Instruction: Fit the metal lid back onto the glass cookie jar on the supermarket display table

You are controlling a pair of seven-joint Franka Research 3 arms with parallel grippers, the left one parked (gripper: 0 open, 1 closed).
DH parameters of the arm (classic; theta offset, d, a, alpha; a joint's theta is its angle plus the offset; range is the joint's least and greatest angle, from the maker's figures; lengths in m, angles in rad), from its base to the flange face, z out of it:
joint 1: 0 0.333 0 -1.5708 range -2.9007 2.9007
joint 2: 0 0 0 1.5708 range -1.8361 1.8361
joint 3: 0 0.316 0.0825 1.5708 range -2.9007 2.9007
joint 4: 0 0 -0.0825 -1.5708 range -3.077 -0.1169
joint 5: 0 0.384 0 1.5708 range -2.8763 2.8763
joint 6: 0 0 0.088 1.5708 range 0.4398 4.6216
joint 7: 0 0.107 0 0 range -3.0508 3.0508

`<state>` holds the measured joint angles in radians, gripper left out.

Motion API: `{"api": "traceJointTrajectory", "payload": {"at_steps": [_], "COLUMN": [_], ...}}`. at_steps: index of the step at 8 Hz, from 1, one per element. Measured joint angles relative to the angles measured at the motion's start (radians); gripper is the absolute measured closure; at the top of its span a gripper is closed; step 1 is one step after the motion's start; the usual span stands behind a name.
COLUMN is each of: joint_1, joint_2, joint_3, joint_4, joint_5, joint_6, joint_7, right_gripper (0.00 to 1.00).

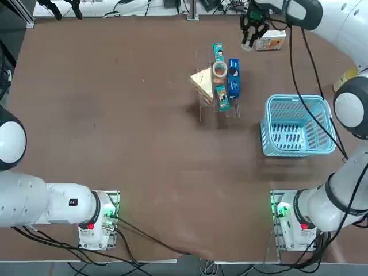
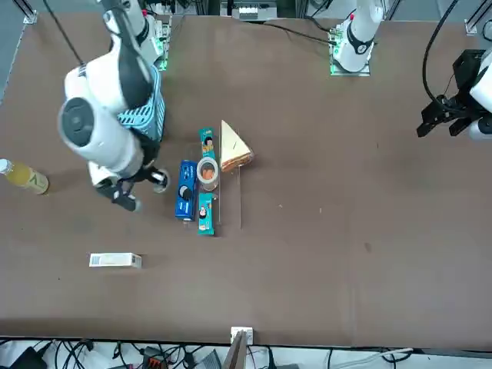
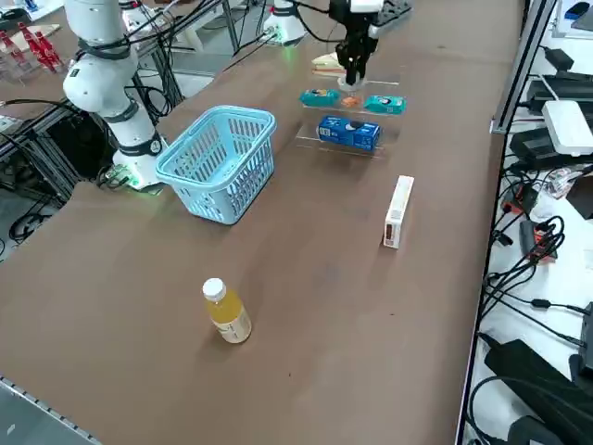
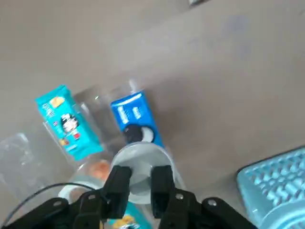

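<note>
Metal lid (image 4: 141, 158) sits clenched between the two fingers of the right gripper (image 1: 255, 29), upper right in the top view, apart from the glass cookie jar (image 1: 219, 70), which stands uncovered between teal snack packs (image 1: 222, 98), beside the blue snack box (image 1: 233, 79).

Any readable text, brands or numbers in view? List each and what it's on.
No word or number reads surely.
Blue box: white lettering, too small.
Teal packs: lettering, too blurred.
White box: tiny print, unreadable.
Bottle: label, unreadable.
Right gripper, near the packs: no text made out.
</note>
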<state>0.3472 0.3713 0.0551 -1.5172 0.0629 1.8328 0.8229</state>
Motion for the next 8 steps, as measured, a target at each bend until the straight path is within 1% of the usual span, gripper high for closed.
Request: {"api": "traceJointTrajectory", "payload": {"at_steps": [2,4,6,8], "joint_1": [0.07,0.128,0.169,0.198], "joint_2": [0.0,0.009,0.034,0.064], "joint_3": [0.0,0.0,0.0,-0.001], "joint_4": [0.0,0.0,-0.002,-0.011], "joint_5": [-0.017,-0.065,-0.074,-0.09], "joint_6": [0.033,0.079,0.12,0.131], "joint_7": [0.126,0.237,0.297,0.319], "right_gripper": [0.73,0.73,0.73,0.73]}}
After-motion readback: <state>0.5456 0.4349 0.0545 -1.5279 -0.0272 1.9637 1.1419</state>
